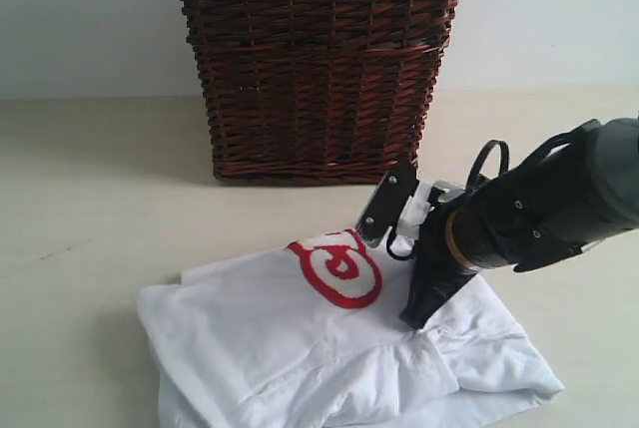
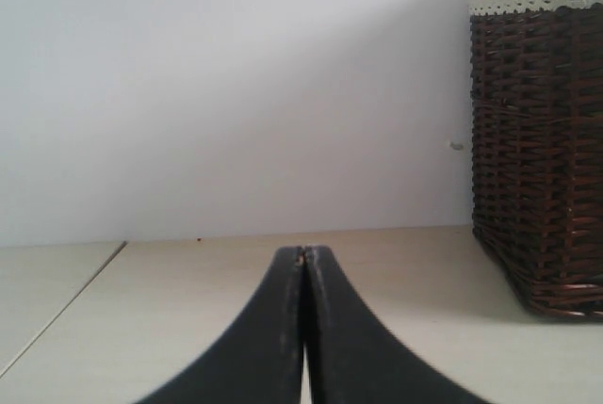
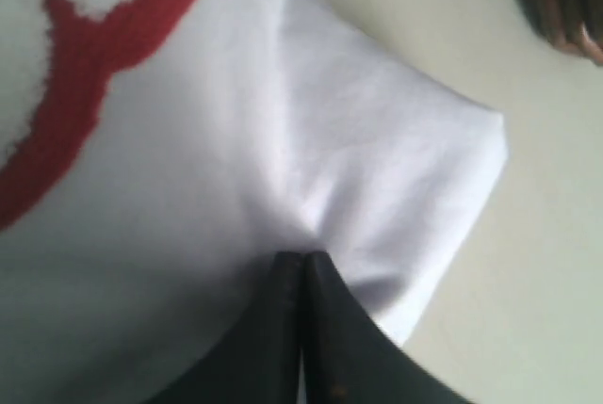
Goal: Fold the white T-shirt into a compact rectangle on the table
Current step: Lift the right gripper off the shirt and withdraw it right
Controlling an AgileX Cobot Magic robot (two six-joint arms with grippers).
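The white T-shirt [image 1: 300, 348] lies crumpled and partly folded on the table [image 1: 90, 199], its round red logo facing up at the far edge. My right gripper [image 1: 419, 313] points down onto the shirt's right part. In the right wrist view its jaws [image 3: 302, 255] are shut, and the white cloth [image 3: 358, 140] puckers into the tips, close to a folded corner. My left gripper [image 2: 303, 251] is shut on nothing above bare table [image 2: 188, 282]; it is out of the exterior view.
A dark brown wicker basket [image 1: 319, 69] with a lace-trimmed liner stands behind the shirt, against the white wall; it also shows in the left wrist view [image 2: 542, 140]. Pale tabletop [image 3: 528, 282] lies beside the shirt's corner.
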